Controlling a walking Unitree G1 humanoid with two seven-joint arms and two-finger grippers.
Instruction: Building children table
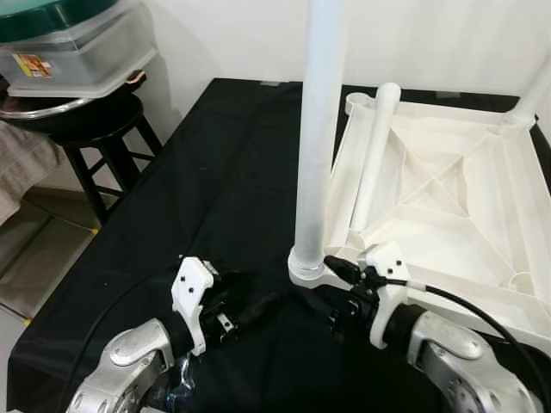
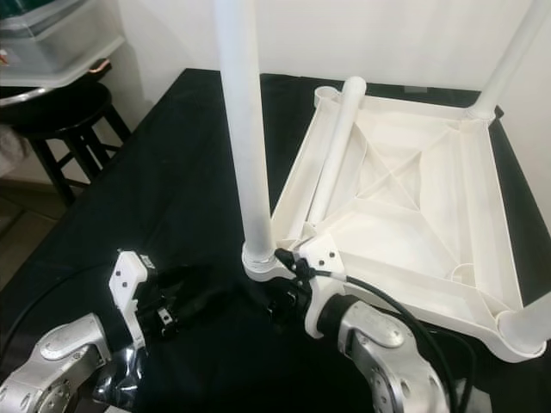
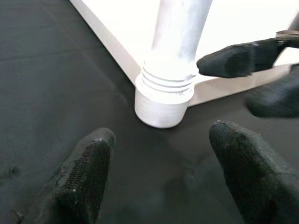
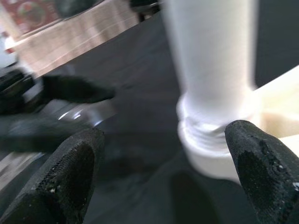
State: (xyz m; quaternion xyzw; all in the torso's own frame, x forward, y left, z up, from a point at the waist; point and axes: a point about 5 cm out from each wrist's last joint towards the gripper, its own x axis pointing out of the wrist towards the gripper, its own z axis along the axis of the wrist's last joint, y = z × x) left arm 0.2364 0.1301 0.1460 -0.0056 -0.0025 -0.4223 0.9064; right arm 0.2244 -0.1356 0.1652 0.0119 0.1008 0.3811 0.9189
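The white plastic table top (image 1: pixel 448 185) lies upside down on a black cloth. One white leg (image 1: pixel 317 129) stands upright in the near left corner socket (image 3: pixel 163 100), with thread rings showing above the collar. Another leg (image 1: pixel 372 155) lies loose across the underside. A further leg (image 2: pixel 508 60) stands at the far right corner. My left gripper (image 1: pixel 263 301) hovers open just above the cloth, just left of the socket and apart from it. My right gripper (image 1: pixel 340 292) is open beside the socket's near side, one of its fingers (image 3: pixel 238 58) close to the collar.
A black stool (image 1: pixel 95 129) at the far left carries a clear storage box with a green lid (image 1: pixel 69 43). The cloth's left edge drops to the floor (image 1: pixel 43 258). A white wall stands behind the table. Black cloth (image 1: pixel 232 155) lies bare left of the table top.
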